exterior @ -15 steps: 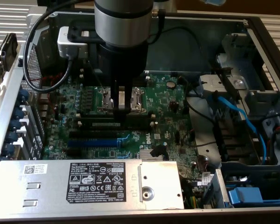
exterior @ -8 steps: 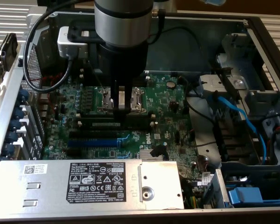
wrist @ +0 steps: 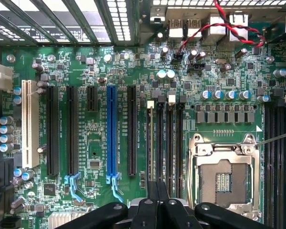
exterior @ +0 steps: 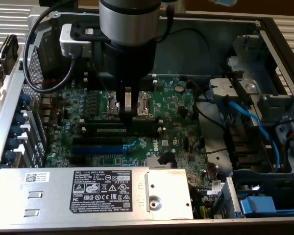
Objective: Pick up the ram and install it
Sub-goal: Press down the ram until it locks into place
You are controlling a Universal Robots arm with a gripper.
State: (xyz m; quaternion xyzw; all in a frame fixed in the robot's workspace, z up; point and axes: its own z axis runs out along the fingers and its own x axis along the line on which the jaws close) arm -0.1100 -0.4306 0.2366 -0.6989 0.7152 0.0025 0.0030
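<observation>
The gripper (exterior: 128,113) stands low over the motherboard (exterior: 176,110) of the open computer case, just beside the empty CPU socket (exterior: 143,104), its fingers (wrist: 156,206) drawn narrow and nearly together. In the exterior view the ram (exterior: 118,130) lies seated lengthwise in a memory slot directly below the fingertips, on the side of the CPU socket toward the blue expansion slot (exterior: 97,149); whether the fingers touch its top edge cannot be told. In the wrist view the fingers hang over the bank of black memory slots (wrist: 164,143) beside the socket, between the socket and the blue slot (wrist: 111,131). Judgement: the stick appears placed and the work is at the seating stage. Doing it well calls for pressure straight down on the stick's top edge, centred along its length, stick kept upright, with no sideways load on the slot latches or the socket frame.
</observation>
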